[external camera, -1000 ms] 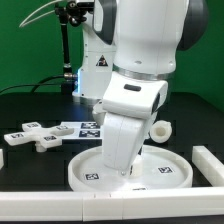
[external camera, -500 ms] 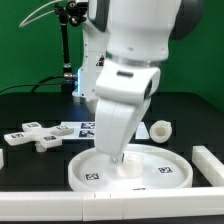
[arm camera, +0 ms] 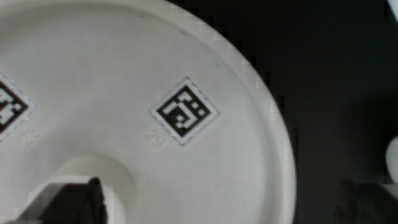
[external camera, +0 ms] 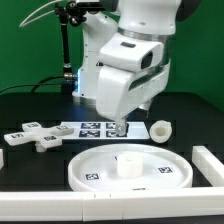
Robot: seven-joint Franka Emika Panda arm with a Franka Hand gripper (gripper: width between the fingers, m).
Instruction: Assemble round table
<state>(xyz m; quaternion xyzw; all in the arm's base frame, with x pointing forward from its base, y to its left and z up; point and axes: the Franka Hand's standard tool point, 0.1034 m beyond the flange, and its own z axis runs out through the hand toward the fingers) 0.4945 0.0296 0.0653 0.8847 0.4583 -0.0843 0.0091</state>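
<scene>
The white disc top (external camera: 150, 176) lies flat at the front of the table, with a short raised hub (external camera: 128, 163) at its centre. My gripper (external camera: 117, 128) hangs above the disc's far edge, empty, apart from every part. The short cylindrical leg (external camera: 160, 129) lies to the exterior view's right of the gripper. The cross-shaped foot (external camera: 30, 135) lies at the exterior view's left. The wrist view shows the disc (arm camera: 125, 70) with a square marker (arm camera: 185, 110), and one dark finger (arm camera: 68, 203) set far to the side, so the jaws stand open.
The marker board (external camera: 85, 128) lies behind the disc, beyond the gripper. White edge bars lie at the exterior view's right (external camera: 208, 165) and left (external camera: 2, 158). A black stand (external camera: 66, 50) rises at the back.
The gripper has risen from the disc's hub and moved back toward the marker board. The disc stays where it was.
</scene>
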